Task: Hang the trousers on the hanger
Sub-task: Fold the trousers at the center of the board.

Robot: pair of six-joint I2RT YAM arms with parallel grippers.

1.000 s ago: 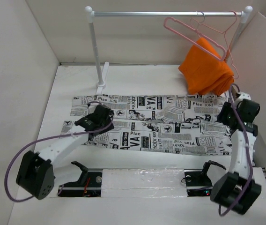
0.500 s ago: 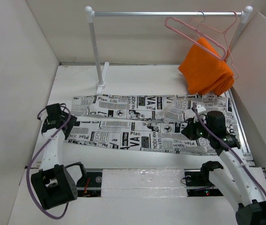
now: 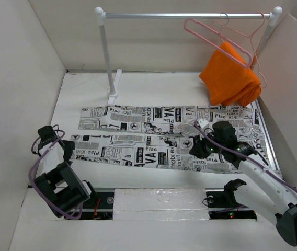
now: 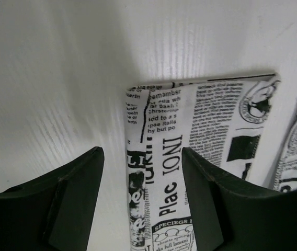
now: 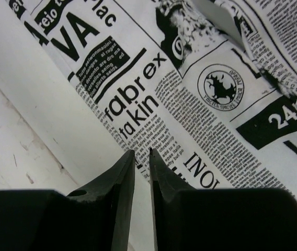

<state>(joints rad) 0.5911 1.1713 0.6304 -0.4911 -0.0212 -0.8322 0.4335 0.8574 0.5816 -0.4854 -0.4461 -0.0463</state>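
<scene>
The newsprint trousers (image 3: 153, 137) lie flat along the table, legs to the left. My left gripper (image 3: 66, 150) is open at their left end. In the left wrist view its gripper (image 4: 142, 157) straddles the hem strip of one trouser leg (image 4: 161, 172), just above the cloth. My right gripper (image 3: 198, 149) hangs over the near edge of the trousers. In the right wrist view it (image 5: 140, 152) is shut with only a thin slit and holds nothing, over the print (image 5: 206, 104). The pale pink hanger (image 3: 260, 65) hangs at the rail's right end, far from both grippers.
A white rail (image 3: 185, 15) on posts spans the back. A redder thin hanger (image 3: 211, 36) on it carries an orange cloth (image 3: 229, 78), which hangs above the trousers' right end. White walls close in on the left and right. The arm bases sit at the near edge.
My left arm has pulled back and swung left, from over the trouser legs to their left hem. My right arm has moved left from the right edge, out over the trousers' near edge.
</scene>
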